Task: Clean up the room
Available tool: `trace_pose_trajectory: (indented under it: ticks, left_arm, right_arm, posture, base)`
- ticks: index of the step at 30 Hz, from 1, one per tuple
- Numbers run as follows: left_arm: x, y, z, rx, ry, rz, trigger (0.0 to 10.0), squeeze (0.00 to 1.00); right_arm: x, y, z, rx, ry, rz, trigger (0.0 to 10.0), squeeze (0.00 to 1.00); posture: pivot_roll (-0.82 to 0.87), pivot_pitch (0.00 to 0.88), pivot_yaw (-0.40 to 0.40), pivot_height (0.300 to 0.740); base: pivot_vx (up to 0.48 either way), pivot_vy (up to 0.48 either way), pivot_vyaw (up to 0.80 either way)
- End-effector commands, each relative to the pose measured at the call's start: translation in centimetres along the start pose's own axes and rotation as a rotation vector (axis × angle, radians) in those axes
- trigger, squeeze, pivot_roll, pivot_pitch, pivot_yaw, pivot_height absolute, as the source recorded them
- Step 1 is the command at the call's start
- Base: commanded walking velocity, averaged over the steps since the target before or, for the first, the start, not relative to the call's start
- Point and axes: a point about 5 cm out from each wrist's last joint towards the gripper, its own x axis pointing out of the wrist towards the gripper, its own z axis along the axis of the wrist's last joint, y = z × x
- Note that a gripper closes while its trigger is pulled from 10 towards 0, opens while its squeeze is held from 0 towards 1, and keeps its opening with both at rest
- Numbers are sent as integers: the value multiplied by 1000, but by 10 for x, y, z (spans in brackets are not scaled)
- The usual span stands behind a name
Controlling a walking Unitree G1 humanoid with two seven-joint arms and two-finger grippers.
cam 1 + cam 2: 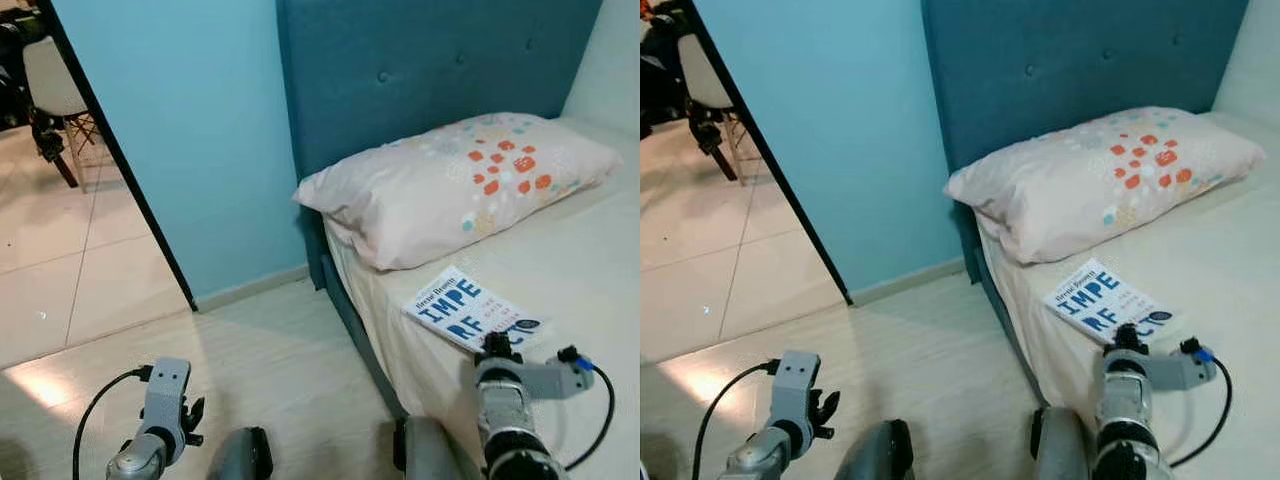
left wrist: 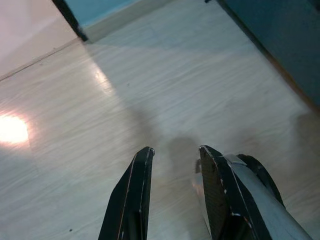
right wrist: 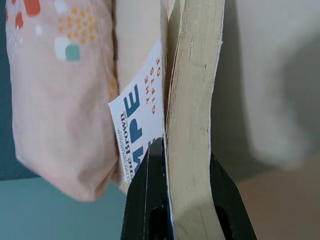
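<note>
**Right end effector clamped on a book at the bed's edge**

While the left arm hangs low over the pale wood-look floor (image 1: 270, 370), the right end effector (image 3: 186, 160) has its two black fingers closed on a white paperback book (image 1: 470, 308), one finger against the printed cover and the other against the opposite side, so that the cream page edges stand between them in the right wrist view. From the head camera the book lies on the cream sheet of the bed (image 1: 590, 270), near the mattress edge closest to the floor, with its large blue cover letters facing up; the right arm's wrist covers the book's near corner. Just beyond the book, toward the headboard, rests a pale pink pillow (image 1: 450, 185) printed with orange, teal and yellow spots. The pillow and book are near each other, and whether they touch cannot be made out. Behind the pillow rises a dark teal tufted headboard (image 1: 430, 60), and a light blue wall (image 1: 190, 130) stands beside it.

The left end effector (image 2: 175, 155) points down at the floor with its fingers apart and nothing between them. Its shadow falls on the planks beneath. To the robot's left, a dark door frame (image 1: 120, 160) borders a tiled area, where the legs of a white chair (image 1: 55, 90) show at the far corner.
</note>
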Motion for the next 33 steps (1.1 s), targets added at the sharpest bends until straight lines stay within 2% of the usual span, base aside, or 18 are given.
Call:
trace_pose_trajectory:
  ticks: [1, 4, 10, 15, 16, 17, 19, 20, 22, 28, 33]
  left_arm:
    - [-5, 9, -4, 34, 7, 4, 10000, 0]
    - [-7, 8, -6, 48, 4, -9, 10000, 0]
    - [-8, 8, -7, 63, 3, -22, 10000, 0]
    - [-8, 6, -8, 68, 3, -32, 10000, 0]
    - [-8, 3, -9, 68, 3, -40, 10000, 0]
    - [-8, 3, -9, 68, 3, -40, 10000, 0]
    - [-7, 1, -9, 69, 0, -49, 10000, 0]
    - [-7, 1, -9, 69, 0, -49, 10000, 0]
    - [-7, -1, -9, 70, -1, -58, 10000, 0]
    - [-7, -2, -9, 71, 4, -61, 10000, 0]
    - [-6, -4, -9, 75, 7, -68, 10000, 0]
  right_arm:
    - [-5, -1, -21, 29, 75, -27, 10000, 0]
    - [-5, 9, -34, 55, 104, -20, 10000, 0]
    - [-4, 19, -40, 89, 99, -28, 10000, 0]
    - [1, 19, -25, 120, 17, -61, 10000, 0]
    - [5, 17, -8, 138, -44, -73, 10000, 0]
    - [5, 17, -8, 138, -44, -73, 10000, 0]
    - [8, 13, 11, 151, -107, -85, 10000, 0]
    - [8, 13, 11, 151, -107, -85, 10000, 0]
    - [9, 4, 35, 163, -189, -108, 10000, 0]
    - [7, -7, 44, 165, -222, -143, 10000, 0]
    - [4, -10, 31, 148, -184, -161, 10000, 0]
  posture:
    - [129, 215, 73, 575]
    - [129, 227, 75, 575]
    - [127, 232, 75, 575]
    - [122, 236, 70, 575]
    - [120, 237, 68, 575]
    - [120, 237, 68, 575]
    - [119, 237, 65, 575]
    - [119, 237, 65, 575]
    - [111, 237, 65, 575]
    - [84, 232, 61, 575]
    - [86, 222, 57, 575]
  base:
    - [0, 0, 0]
    - [0, 0, 0]
    - [0, 0, 0]
    - [0, 0, 0]
    - [0, 0, 0]
    - [0, 0, 0]
    - [0, 0, 0]
    - [0, 0, 0]
    - [0, 0, 0]
    - [0, 0, 0]
    - [0, 0, 0]
